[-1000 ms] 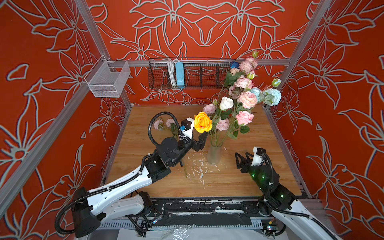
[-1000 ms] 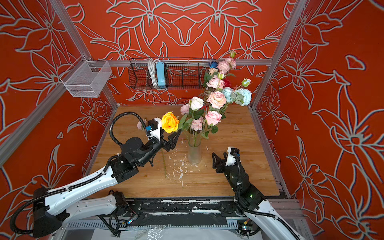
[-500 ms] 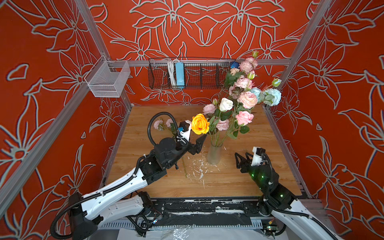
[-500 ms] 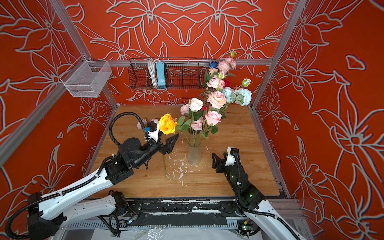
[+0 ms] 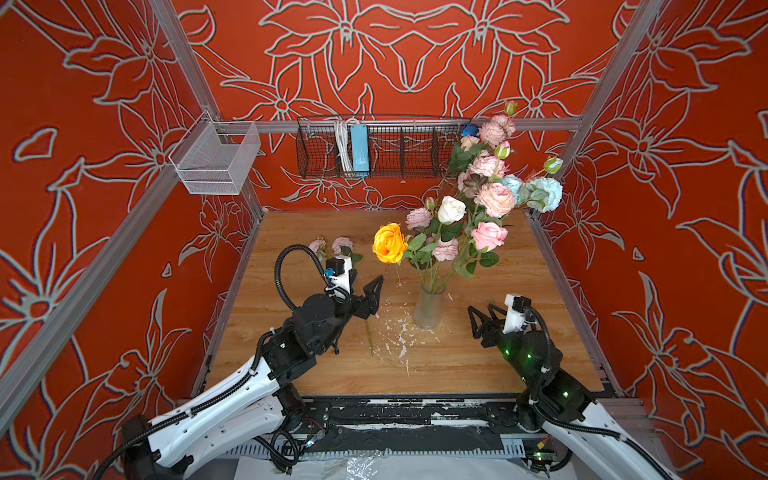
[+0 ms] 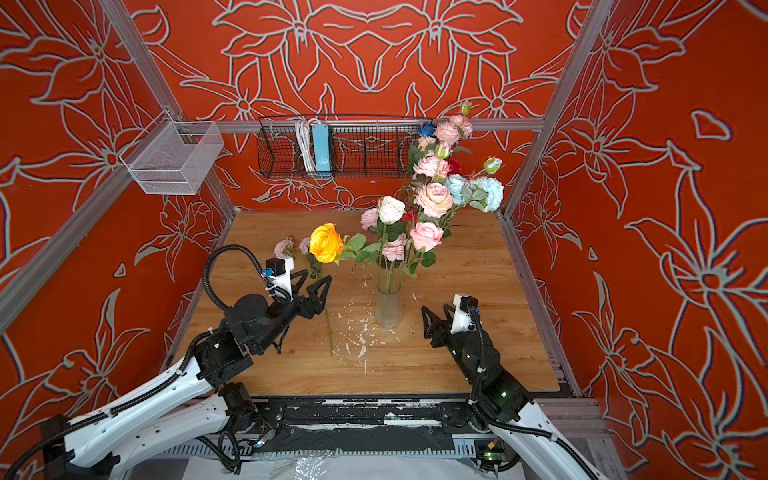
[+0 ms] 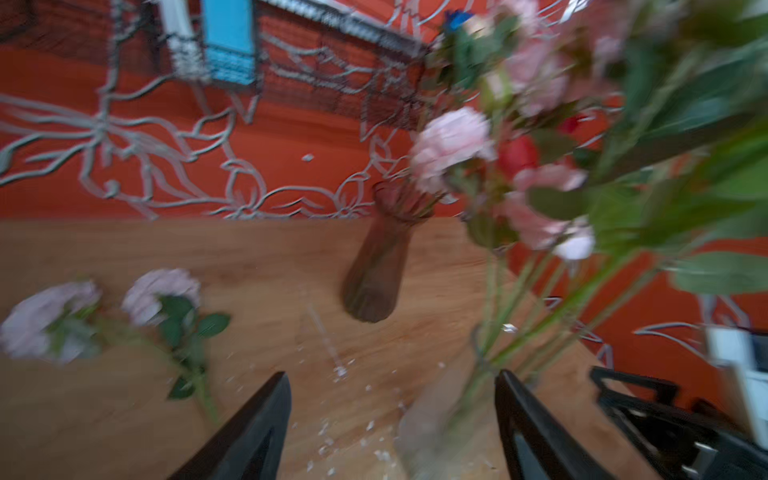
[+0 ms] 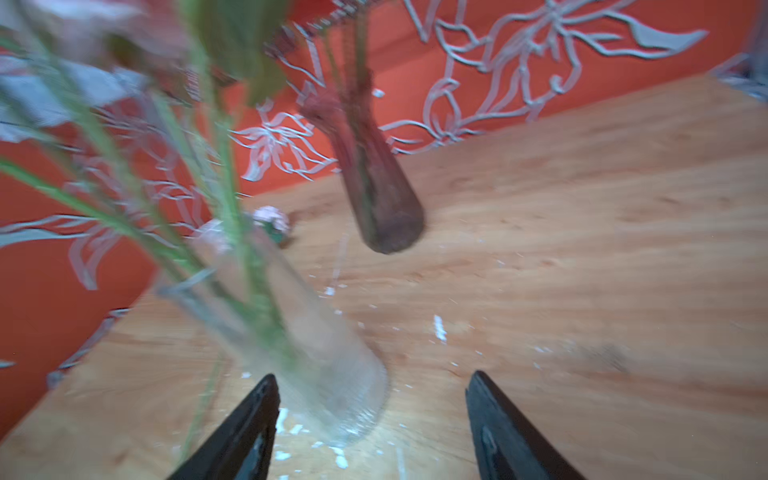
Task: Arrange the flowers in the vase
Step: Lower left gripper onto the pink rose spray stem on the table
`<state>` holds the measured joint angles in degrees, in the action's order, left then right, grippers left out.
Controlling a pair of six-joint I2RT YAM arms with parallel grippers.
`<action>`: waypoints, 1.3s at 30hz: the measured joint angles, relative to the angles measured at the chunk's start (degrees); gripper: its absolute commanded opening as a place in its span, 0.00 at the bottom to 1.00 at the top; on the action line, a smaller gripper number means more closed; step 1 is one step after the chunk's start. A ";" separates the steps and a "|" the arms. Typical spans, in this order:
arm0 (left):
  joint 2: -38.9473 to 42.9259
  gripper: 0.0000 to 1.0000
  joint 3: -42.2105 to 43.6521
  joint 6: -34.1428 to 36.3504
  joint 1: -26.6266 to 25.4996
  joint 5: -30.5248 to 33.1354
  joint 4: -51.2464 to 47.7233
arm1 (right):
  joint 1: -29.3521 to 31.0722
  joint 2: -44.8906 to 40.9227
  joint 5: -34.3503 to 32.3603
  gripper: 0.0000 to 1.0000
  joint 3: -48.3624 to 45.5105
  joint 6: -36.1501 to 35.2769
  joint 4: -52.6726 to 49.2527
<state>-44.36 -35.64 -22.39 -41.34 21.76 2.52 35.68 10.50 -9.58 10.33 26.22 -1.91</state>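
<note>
Left tool (image 6: 312,282) has let go of orange rose (image 5: 389,243) and backed off toward the left edge of the tabletop (image 5: 498,374), jaws wide, empty; rose now leans left out of vase (image 5: 428,309) mid-tabletop with the other flowers (image 5: 478,199): pink, white, pale blue, long green stems; right tool (image 5: 482,309) wide, empty, just beside vase; two pink blooms (image 5: 332,246) lie near left edge, likely next.

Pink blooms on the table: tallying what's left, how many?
2: one pink bloom and a second pink bloom beside it, left of the vase, behind the left gripper; more may be hidden.
</note>
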 measured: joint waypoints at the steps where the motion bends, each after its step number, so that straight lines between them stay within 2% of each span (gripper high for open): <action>1: -0.72 0.76 0.28 -3.02 2.75 0.70 -2.40 | 0.00 -0.96 1.44 0.73 -0.26 -0.15 0.39; 5: -6.78 0.76 0.24 -11.91 12.90 0.33 -8.26 | -0.09 -0.92 6.54 0.73 -0.37 -0.70 2.03; 7: -11.63 0.76 -0.50 -14.51 16.15 -1.22 -10.45 | -0.09 0.61 8.28 0.73 -0.37 -0.90 2.82; 14: -24.65 0.78 -2.58 -17.94 19.80 -7.65 -11.41 | -0.09 5.09 9.62 0.73 -0.37 -1.44 3.45; 17: -30.93 0.81 -5.09 -17.79 22.03 -11.02 -10.82 | -0.09 4.94 8.59 0.73 -0.37 -1.46 3.41; 19: -35.85 0.79 -7.26 -16.52 23.43 -14.40 -9.46 | -0.09 4.48 7.39 0.73 -0.37 -1.46 3.23; 24: -47.84 0.67 -13.00 -13.62 26.03 -24.65 -7.19 | -0.09 3.13 4.76 0.73 -0.37 -1.46 1.88; 26: -51.87 0.65 -15.08 -13.09 26.34 -26.97 -6.93 | -0.09 2.86 3.96 0.73 -0.37 -1.44 1.31; 29: -55.17 0.57 -17.49 -12.39 26.40 -28.30 -6.78 | -0.09 2.86 2.93 0.73 -0.37 -1.42 0.83; 34: -58.64 0.28 -21.05 -11.87 26.40 -29.35 -7.61 | -0.09 2.86 1.68 0.73 -0.37 -1.38 0.68; 39: -60.08 0.10 -22.58 -11.93 26.40 -29.40 -8.50 | -0.09 2.86 0.50 0.73 -0.37 -1.31 0.55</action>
<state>-104.44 -58.22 -34.33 -14.94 -7.64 -5.98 35.59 13.37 -9.08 9.96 24.91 -1.37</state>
